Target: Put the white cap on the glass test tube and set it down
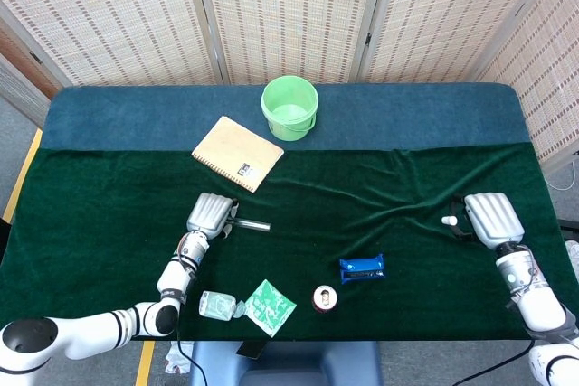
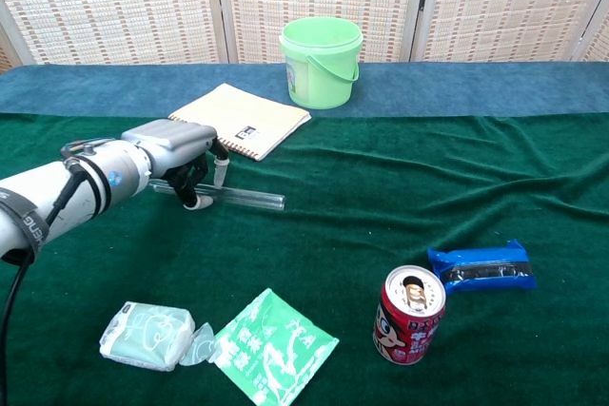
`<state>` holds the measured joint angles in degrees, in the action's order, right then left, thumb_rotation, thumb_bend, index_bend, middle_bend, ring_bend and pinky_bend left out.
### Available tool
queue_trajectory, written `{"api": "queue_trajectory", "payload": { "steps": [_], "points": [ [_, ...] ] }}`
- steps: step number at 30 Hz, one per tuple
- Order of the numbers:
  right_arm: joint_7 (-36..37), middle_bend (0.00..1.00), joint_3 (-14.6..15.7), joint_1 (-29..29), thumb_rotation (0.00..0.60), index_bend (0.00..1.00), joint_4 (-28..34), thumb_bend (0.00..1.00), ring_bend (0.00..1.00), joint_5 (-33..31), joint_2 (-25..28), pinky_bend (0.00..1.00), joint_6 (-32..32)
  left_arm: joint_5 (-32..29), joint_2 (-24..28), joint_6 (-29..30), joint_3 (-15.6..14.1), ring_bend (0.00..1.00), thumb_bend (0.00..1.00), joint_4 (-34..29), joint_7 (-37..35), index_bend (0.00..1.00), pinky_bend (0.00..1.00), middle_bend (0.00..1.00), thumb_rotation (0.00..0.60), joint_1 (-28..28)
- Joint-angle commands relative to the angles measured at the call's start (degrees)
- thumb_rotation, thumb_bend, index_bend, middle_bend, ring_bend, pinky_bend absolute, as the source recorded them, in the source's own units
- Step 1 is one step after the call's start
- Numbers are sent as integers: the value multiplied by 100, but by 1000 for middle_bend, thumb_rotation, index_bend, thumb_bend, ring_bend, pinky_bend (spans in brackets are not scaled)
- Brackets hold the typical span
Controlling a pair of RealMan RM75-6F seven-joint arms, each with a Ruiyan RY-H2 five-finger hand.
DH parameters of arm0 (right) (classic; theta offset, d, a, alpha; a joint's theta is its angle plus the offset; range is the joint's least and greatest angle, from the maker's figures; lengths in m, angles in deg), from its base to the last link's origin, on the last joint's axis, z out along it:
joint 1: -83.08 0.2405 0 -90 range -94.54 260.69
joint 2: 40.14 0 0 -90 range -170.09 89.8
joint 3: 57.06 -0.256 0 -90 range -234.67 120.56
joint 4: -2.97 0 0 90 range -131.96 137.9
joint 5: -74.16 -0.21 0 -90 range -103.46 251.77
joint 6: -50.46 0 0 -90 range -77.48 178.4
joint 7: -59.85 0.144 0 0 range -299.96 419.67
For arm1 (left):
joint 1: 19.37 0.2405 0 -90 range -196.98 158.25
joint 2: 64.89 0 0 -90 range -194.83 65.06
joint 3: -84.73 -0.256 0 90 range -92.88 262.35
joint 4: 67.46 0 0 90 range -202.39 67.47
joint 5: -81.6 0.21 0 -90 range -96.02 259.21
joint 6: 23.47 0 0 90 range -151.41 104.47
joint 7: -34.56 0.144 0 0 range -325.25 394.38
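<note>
The glass test tube (image 2: 245,199) lies on the green cloth, its open end pointing right; it also shows in the head view as test tube (image 1: 255,223). My left hand (image 2: 171,154) reaches over the tube's left end, fingers (image 2: 193,199) curled down around it, and shows from above as left hand (image 1: 209,214). At the table's right edge, my right hand (image 1: 492,218) is raised over the cloth with the small white cap (image 1: 449,220) pinched at its fingertips. The chest view does not show the right hand or the cap.
A green bucket (image 2: 321,60) stands at the back, with a tan notebook (image 2: 244,118) just behind my left hand. Near the front lie a red can (image 2: 409,315), a blue packet (image 2: 481,266), a green sachet (image 2: 273,345) and a wrapped tissue pack (image 2: 147,335).
</note>
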<state>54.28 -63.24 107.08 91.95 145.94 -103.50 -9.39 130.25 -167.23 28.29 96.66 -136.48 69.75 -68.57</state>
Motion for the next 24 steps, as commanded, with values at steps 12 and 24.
{"api": "queue_trajectory", "payload": {
  "steps": [12,24],
  "points": [
    [210,947,-79,-60,600,751,244,548,1000,163,177,1000,-218,282,264,-85,71,802,430,-367,-818,628,812,886,600,152],
    [1069,950,-141,62,600,753,1221,551,1000,1140,672,1000,-394,882,914,-92,359,809,446,-1694,-2450,650,822,897,600,498]
  ]
}}
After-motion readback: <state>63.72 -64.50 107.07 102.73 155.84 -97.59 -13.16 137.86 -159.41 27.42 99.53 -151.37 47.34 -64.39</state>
